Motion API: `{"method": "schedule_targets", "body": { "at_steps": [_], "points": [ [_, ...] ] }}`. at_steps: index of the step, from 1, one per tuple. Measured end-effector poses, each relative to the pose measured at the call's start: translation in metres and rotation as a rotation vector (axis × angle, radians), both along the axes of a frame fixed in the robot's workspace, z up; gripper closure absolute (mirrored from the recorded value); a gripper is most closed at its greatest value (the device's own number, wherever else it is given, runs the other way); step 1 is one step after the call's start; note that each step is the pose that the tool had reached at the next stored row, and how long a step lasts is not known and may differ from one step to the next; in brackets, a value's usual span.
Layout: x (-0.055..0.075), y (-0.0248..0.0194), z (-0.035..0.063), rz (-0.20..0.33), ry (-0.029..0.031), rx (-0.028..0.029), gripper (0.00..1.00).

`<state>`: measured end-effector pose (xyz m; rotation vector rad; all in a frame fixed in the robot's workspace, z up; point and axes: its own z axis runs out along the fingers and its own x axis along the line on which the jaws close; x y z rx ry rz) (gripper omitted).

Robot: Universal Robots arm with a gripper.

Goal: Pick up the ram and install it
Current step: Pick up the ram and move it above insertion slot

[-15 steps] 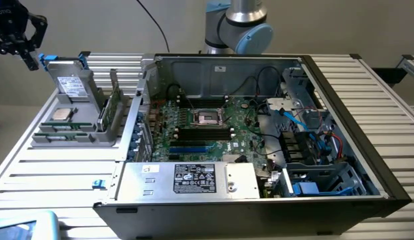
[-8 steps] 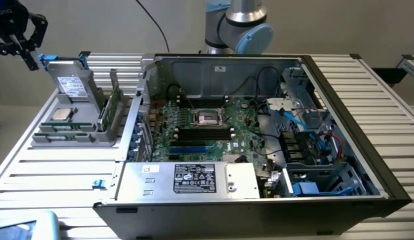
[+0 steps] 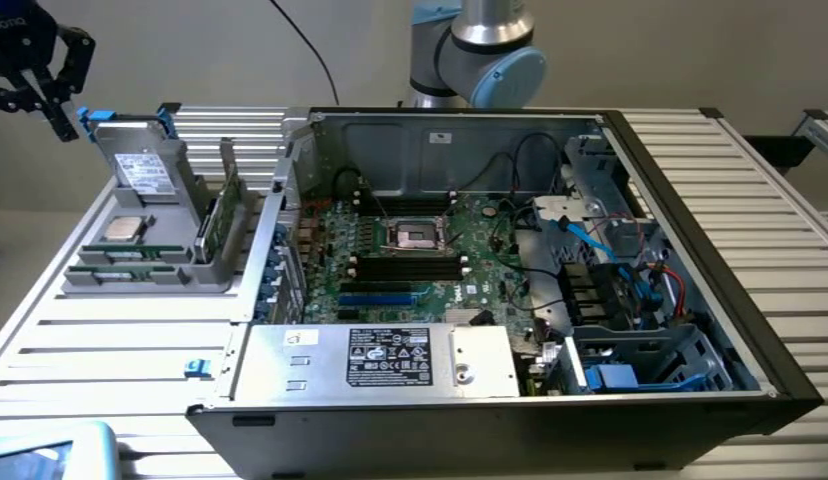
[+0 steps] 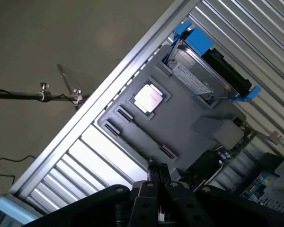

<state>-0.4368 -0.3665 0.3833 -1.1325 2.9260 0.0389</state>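
The ram (image 3: 121, 255) is a thin green stick lying in a slot at the front of the grey holder (image 3: 147, 275), with a second green strip just in front of it. My black gripper (image 3: 57, 112) hangs high above the holder at the exterior view's left, well apart from the ram. In the wrist view its fingertips (image 4: 157, 171) are pressed together with nothing between them, looking down on the grey holder (image 4: 180, 127). The open computer case (image 3: 681, 200) shows the motherboard's dark memory slots (image 3: 407, 265).
The holder also carries a hard drive with blue clips (image 3: 147, 165), a silver processor (image 3: 126, 228) and a taller upright green card (image 3: 225, 215). The case's power supply (image 3: 374, 360) sits at the front. The slatted metal table (image 3: 107, 340) ends near the holder.
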Motion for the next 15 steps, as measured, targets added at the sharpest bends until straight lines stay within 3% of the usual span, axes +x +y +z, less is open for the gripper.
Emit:
{"method": "schedule_targets", "body": {
  "at_steps": [15],
  "points": [
    [0.0000,0.0000,-0.0012,0.272,0.0001,-0.0018,0.89]
  ]
}}
